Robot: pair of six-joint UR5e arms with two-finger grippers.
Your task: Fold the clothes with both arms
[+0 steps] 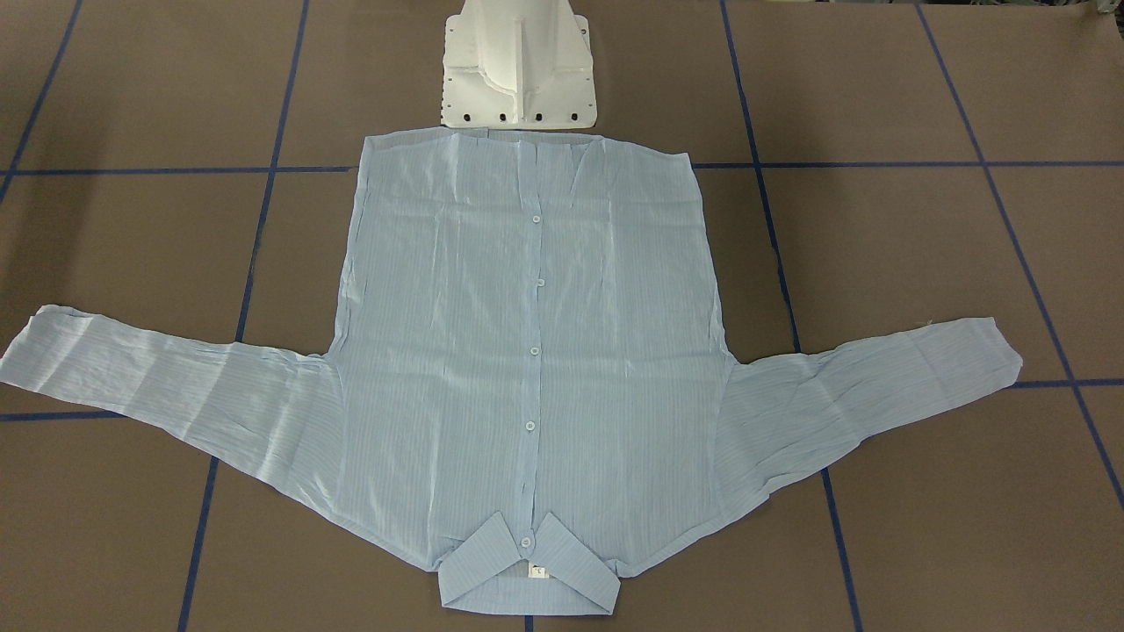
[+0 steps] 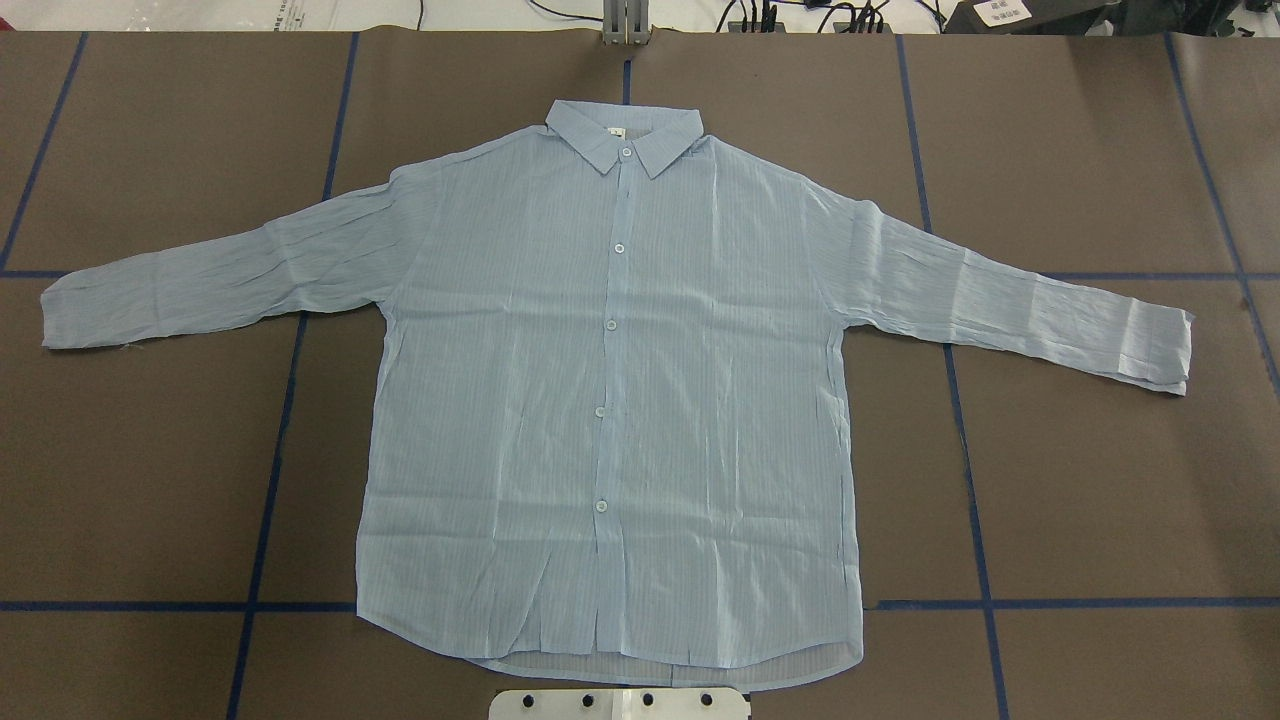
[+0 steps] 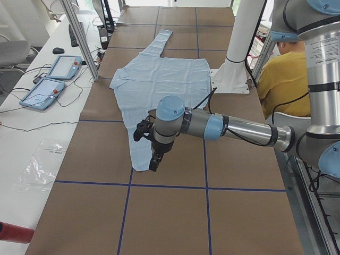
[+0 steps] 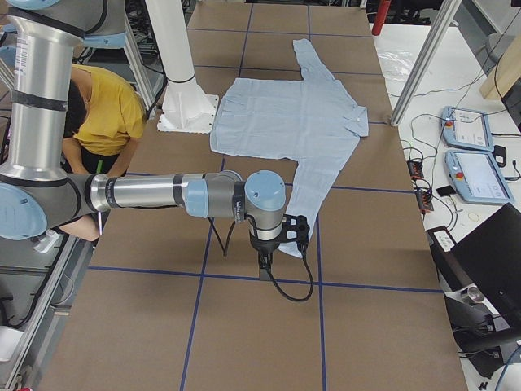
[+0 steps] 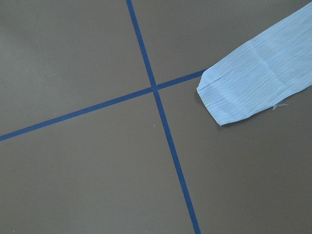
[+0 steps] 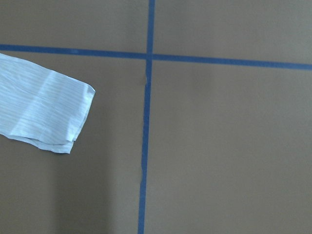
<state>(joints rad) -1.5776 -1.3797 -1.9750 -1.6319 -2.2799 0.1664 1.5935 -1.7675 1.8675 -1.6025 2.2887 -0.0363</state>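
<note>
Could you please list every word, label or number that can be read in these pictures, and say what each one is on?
Neck tag of the shirt: one small dark mark, possibly "L", too small to be sure.
White label on the dark box beyond the table's far edge: printed, too blurred to read.
Label on the plastic bag: too small to read.
Tablet screens: unreadable.

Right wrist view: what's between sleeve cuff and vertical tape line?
Bare brown table cover only, between sleeve cuff and tape line, per right wrist view.
</note>
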